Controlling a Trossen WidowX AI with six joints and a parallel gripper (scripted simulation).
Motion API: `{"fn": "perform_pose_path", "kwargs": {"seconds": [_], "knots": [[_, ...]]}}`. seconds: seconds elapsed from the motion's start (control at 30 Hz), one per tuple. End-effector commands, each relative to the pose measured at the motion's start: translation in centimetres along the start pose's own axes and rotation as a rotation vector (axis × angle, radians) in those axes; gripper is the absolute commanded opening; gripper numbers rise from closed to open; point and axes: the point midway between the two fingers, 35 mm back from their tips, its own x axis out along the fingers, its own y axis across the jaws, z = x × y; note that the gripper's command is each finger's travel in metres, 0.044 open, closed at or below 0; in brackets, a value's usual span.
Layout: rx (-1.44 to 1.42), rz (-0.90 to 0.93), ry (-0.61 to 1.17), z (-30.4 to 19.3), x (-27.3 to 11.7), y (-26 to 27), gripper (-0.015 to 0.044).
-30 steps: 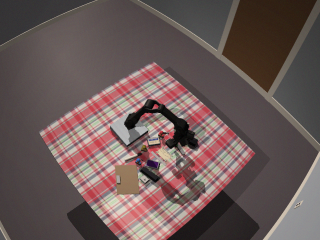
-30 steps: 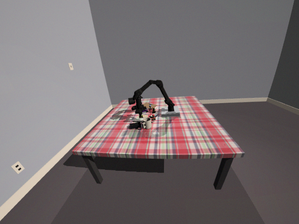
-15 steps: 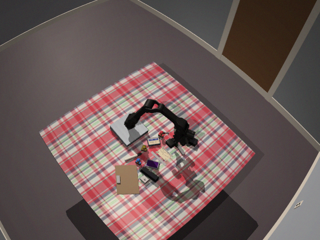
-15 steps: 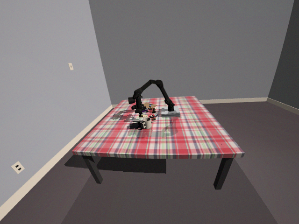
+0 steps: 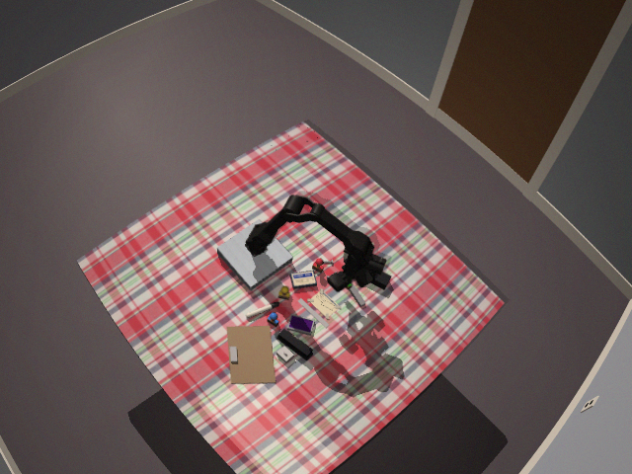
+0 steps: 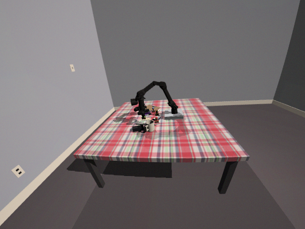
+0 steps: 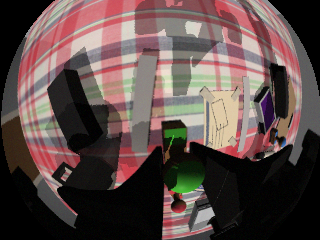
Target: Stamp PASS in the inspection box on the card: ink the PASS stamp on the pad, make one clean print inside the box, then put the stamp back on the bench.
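Note:
My gripper (image 5: 349, 283) (image 6: 143, 115) (image 7: 175, 148) is shut on the green-knobbed stamp (image 6: 143, 117) (image 7: 185, 175), which hangs upright beside the card, apparently above the cloth. Its lettering and underside are hidden. The cream card (image 5: 324, 304) (image 7: 230, 120) lies taped at its corners, with a tilted outlined box and thin lines; I cannot make out a print inside the box. The purple ink pad (image 5: 301, 324) (image 7: 265, 110) lies open beyond the card. Stamps with red (image 5: 318, 264) (image 7: 178, 205), yellow (image 5: 283, 291) and blue (image 5: 273, 318) (image 7: 282, 142) knobs stand nearby.
Grey strips (image 5: 356, 295) (image 7: 143, 102) flank the card. A black block (image 7: 74, 107) and a pale mug (image 6: 150, 126) are near the gripper. A labelled box (image 5: 303, 279), black bar (image 5: 294, 344) (image 7: 279, 90) and clipboard (image 5: 255, 356) lie farther off. The arm stands on a grey slab (image 5: 237, 257).

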Motion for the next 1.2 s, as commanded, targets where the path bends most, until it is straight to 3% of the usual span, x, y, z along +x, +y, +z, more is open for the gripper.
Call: {"fn": "perform_pose_path", "kwargs": {"seconds": [0.0, 0.93, 1.17], "knots": [[0.006, -0.002, -0.008, 0.2, -0.4, 0.0, 0.0000], [0.006, -0.003, -0.008, 0.1, -1.8, -0.1, 0.0000], [0.006, -0.005, -0.007, 1.0, -1.8, -3.4, 0.0000]]}}
